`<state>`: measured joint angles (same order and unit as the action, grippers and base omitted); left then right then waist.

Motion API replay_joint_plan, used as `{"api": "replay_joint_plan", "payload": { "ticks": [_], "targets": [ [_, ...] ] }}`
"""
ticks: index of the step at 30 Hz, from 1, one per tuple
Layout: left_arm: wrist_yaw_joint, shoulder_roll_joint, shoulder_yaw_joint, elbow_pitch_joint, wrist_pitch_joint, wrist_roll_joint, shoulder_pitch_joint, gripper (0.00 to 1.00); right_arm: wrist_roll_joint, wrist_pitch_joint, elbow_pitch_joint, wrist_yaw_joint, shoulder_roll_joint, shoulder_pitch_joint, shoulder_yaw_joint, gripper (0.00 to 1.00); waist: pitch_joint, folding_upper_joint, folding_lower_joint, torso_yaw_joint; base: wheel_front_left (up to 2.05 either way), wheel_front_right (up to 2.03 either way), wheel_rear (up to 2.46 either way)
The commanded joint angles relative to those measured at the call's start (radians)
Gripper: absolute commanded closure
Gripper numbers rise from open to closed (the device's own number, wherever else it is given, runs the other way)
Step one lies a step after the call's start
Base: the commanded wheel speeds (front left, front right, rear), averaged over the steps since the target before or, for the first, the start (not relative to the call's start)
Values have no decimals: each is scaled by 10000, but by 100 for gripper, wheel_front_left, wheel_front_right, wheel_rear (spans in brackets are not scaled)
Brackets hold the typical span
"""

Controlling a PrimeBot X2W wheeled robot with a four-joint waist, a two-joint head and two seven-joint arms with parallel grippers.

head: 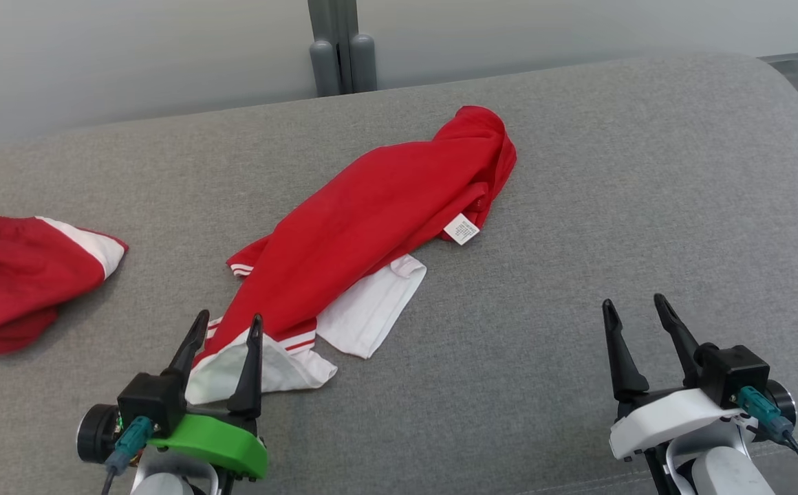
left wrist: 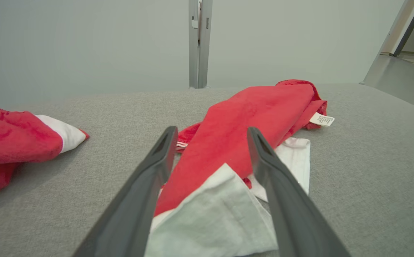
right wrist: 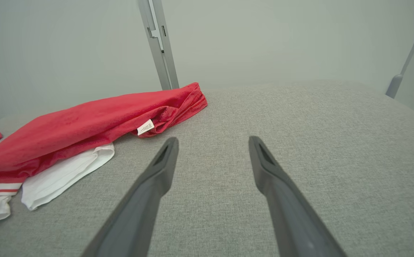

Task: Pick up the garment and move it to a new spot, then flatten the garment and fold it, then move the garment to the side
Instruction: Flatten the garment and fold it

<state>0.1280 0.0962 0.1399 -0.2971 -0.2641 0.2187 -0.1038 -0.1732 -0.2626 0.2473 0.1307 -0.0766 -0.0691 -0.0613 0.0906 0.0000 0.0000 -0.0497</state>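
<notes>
A: Item: red-and-white garment (head: 371, 213), crumpled mid grey fabric surface (head: 578, 206). Label?
B: One white tag (head: 462, 229); we cannot read its print. Both gape, empty: left pincer (head: 230, 316) at its hem, right pincer (head: 633, 300) well apart.

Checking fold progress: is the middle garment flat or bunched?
Bunched. The garment lies twisted in a long heap, white fabric poking out below, tag showing.

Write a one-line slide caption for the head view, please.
Crumpled red garment on a grey cushion; left gripper open at its white end, right gripper open over bare cushion.
</notes>
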Motion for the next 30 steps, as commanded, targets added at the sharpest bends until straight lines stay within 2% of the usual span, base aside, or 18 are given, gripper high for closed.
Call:
{"api": "replay_joint_plan", "payload": {
  "ticks": [1, 6, 15, 16, 17, 23, 30],
  "targets": [
    [26, 154, 139, -151, -3, 39, -99, 0, -30, -32, 3, 1, -31, -66, 10, 0, 28, 0, 0, -96, 0, 0, 0],
    [25, 492, 844, -678, -5, 112, -345, 0, -56, -32, 16, 1, -65, -94, -15, 0, 68, 0, 0, -220, 0, 0, 0],
    [6, 575, 1015, -2394, 83, 204, -1068, 0, -42, -33, 66, 1, -89, -110, -41, 0, 74, 0, 0, -371, 0, 0, 0],
    [8, 549, 1032, -2602, 81, 267, -1163, 56, -33, -33, 77, 1, -89, -104, -47, 0, 66, 0, 0, -376, 0, 0, 0],
    [10, 526, 1073, -2737, 85, 274, -1221, 100, -24, -33, 87, 1, -87, -96, -50, 0, 57, 0, 0, -377, 0, 0, 0],
    [21, 456, 1304, -3148, 9, 411, -1248, 100, 11, -33, 104, 1, -76, 59, 43, 0, -90, 0, 0, -217, 0, 0, 0],
    [27, 716, 1689, -1884, 183, 802, -165, 100, -71, -33, 85, 1, -8, 287, 134, 0, -333, 0, 0, 405, 0, 0, 0]
  ]
}}
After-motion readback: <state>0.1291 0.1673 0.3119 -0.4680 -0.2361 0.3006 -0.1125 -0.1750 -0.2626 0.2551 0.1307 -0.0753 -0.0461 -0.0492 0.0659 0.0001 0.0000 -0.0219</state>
